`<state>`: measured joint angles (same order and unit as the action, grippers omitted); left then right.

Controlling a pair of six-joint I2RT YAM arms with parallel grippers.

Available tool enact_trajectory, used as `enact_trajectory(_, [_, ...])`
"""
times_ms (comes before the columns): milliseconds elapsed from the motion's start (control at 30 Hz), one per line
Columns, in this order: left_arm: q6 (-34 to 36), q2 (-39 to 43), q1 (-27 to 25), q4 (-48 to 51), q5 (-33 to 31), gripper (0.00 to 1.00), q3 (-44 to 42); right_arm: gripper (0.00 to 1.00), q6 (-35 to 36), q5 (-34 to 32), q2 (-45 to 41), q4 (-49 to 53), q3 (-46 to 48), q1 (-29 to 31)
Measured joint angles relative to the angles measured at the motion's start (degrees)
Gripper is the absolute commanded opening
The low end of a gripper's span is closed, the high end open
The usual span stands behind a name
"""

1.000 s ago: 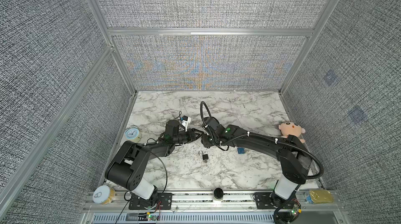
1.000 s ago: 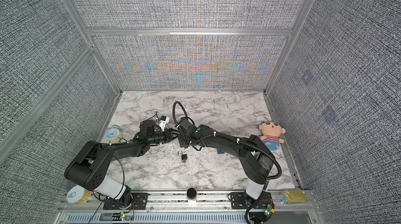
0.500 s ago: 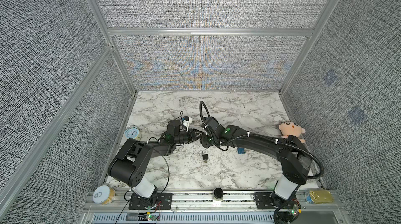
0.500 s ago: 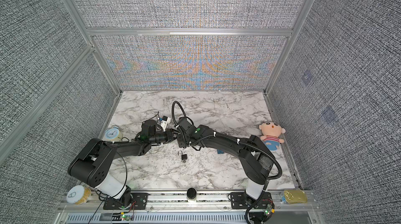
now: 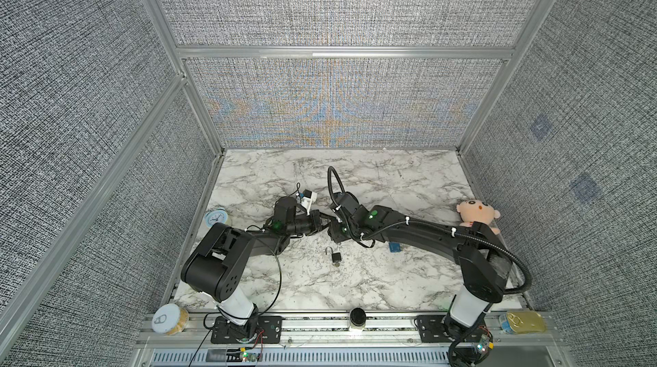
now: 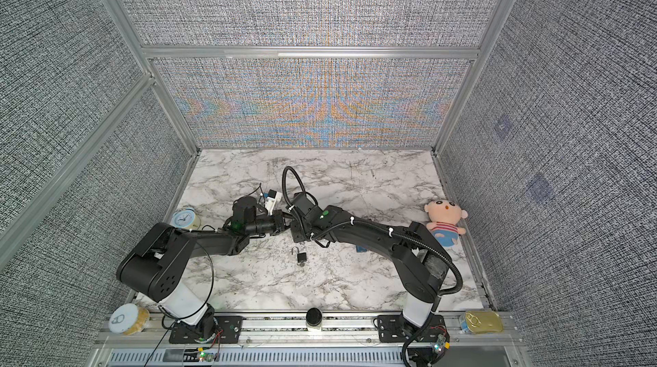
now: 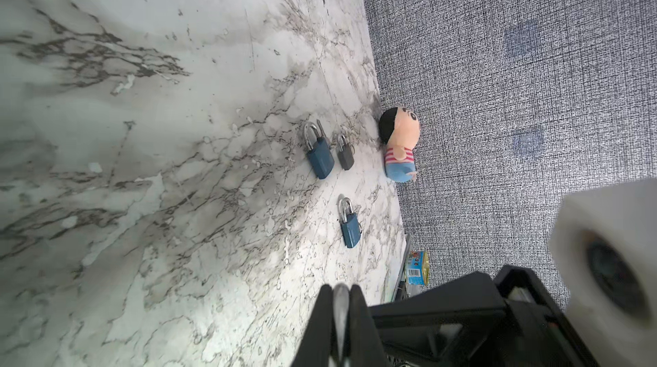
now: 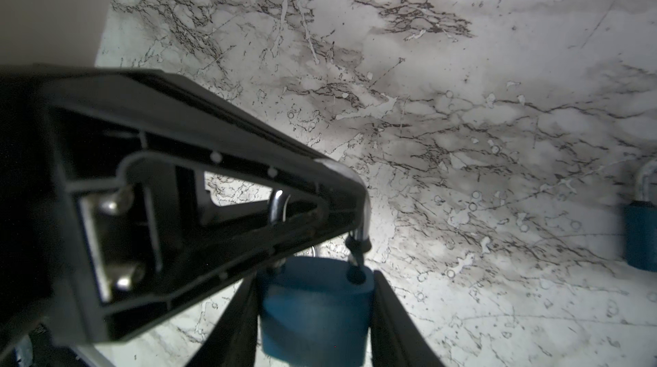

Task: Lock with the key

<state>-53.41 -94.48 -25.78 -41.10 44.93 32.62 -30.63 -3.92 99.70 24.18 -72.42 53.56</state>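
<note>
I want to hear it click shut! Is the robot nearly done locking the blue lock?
Not quite. Done: the right tool grips the blue padlock by its body. In hand: the left tool is shut on the shackle. Left: the shackle's free end sits out of its hole, so it probably needs pushing in until it clicks.

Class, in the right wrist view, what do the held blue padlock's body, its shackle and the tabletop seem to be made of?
The padlock body: matte blue coat, probably paint or plastic over metal; even colour, no glare. The shackle: bare polished metal, likely steel; bright highlights. The tabletop: smooth, white with grey veins; marble or a printed imitation, cannot tell.
</note>
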Motion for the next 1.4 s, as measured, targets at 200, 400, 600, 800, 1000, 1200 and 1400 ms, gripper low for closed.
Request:
enact_trajectory(200, [0.0,1.9,0.0,0.9,-0.4,0.00,-0.1,0.57,0.5,3.0,-3.1,-5.0,4.2,-1.0])
enact_trajectory(400, [0.0,5.5,0.0,3.2,-2.6,0.00,0.0,0.57,0.3,7.0,-11.5,-11.8,13.1,-3.8])
enact_trajectory(600, [-0.2,9.5,-0.1,5.4,-4.6,0.00,0.1,0.57,0.7,8.9,-16.0,-18.1,19.3,-4.0])
enact_trajectory(800, [-1.1,14.6,-0.4,8.1,-7.6,0.00,0.3,0.57,1.6,8.0,-17.0,-22.9,22.6,-1.6])
enact_trajectory(1000, [-1.6,18.0,-0.7,10.2,-10.7,0.00,0.8,0.57,3.7,3.3,-13.9,-26.2,17.8,1.2])
enact_trajectory(1200, [-2.6,18.9,-0.7,11.4,-12.0,0.00,0.9,0.48,4.5,-0.3,-11.5,-27.9,15.4,1.7])
enact_trajectory(1400, [-3.3,19.5,-0.8,11.7,-13.2,0.00,0.9,0.36,4.8,-1.8,-10.1,-29.3,15.1,1.9])
